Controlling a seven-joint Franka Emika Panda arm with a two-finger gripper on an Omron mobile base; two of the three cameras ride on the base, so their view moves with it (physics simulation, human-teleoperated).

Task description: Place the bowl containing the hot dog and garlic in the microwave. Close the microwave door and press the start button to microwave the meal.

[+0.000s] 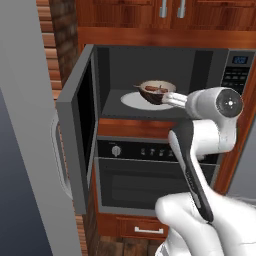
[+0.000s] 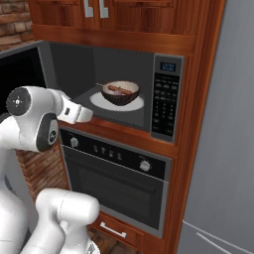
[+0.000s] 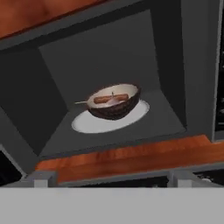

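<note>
Wood-panelled kitchen wall with cabinets (image 2: 149, 15) above and a brick strip at the left edge. Fridge (image 2: 223, 149), tall and grey, stands right of the wooden column. Built-in oven (image 2: 116, 181) with its knob panel sits directly under the microwave (image 2: 166, 94), which is steel with a black keypad and a small blue display at the right. The microwave door (image 1: 80, 130) is swung wide open to the left, its dark window edge-on to me in the left base view. Inside the cavity a white round turntable plate (image 3: 92, 124) lies on the floor, and the bowl (image 3: 114, 105) sits on it, dark brown outside, pale inside, tilted a little. The hot dog (image 3: 110, 99) lies across the inside of the bowl; the garlic (image 3: 113, 101) is a pale lump touching it, hard to make out. My arm reaches toward the cavity opening, with the bowl just beyond the hand in the left base view. Whether my gripper's fingers are spread or closed, I cannot tell.
</note>
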